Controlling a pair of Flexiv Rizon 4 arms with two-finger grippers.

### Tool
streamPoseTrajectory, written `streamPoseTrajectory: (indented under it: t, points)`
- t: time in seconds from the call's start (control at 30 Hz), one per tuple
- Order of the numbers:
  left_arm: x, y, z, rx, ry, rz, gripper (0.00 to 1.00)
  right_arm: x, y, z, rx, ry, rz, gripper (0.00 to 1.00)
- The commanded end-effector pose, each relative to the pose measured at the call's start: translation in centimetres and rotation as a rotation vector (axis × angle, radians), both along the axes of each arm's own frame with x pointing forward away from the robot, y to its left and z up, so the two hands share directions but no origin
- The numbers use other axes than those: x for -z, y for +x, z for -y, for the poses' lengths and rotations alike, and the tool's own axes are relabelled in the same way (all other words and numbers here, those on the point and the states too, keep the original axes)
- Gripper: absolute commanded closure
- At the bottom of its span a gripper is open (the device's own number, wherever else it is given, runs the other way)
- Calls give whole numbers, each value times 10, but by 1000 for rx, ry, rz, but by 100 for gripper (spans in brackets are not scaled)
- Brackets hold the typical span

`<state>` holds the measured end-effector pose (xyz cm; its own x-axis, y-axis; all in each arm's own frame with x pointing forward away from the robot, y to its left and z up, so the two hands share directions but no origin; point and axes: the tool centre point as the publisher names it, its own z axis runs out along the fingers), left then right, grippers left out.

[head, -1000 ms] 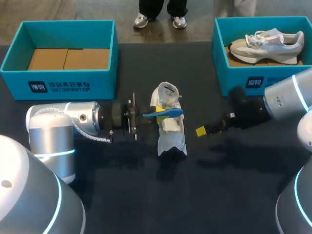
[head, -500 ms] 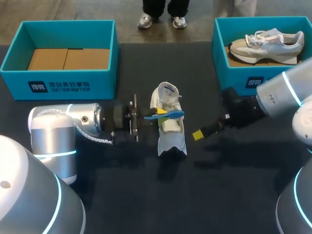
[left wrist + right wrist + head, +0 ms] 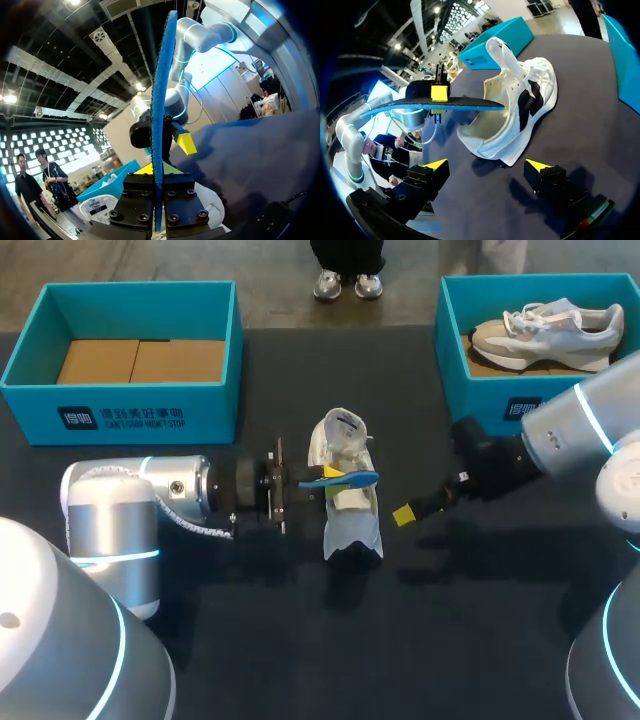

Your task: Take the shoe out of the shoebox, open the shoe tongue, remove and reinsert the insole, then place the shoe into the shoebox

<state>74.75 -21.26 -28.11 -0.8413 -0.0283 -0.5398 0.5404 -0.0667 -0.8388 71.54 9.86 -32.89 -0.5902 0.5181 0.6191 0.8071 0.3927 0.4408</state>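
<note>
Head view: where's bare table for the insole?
Free: table nearer the robot than the shoe, between the arms; strip between left shoebox and right shoebox. Crowded: shoe, left gripper holding insole on one side, right gripper on the other.

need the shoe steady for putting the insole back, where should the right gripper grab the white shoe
Probably grip the side wall of the white shoe nearest the right gripper, coming in low from that side. Its opening gapes that way, and the insole held in the left gripper crosses above it.
</note>
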Motion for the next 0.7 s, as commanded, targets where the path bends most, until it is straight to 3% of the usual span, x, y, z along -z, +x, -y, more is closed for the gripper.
streamPoseTrajectory:
  t: [0.03,0.7]
  points:
    - [4,1,2,-2,1,2,100,0,0,-1,0,-3,0,0]
    - [18,15,8,-4,35,5,100,0,0,-1,0,-3,0,0]
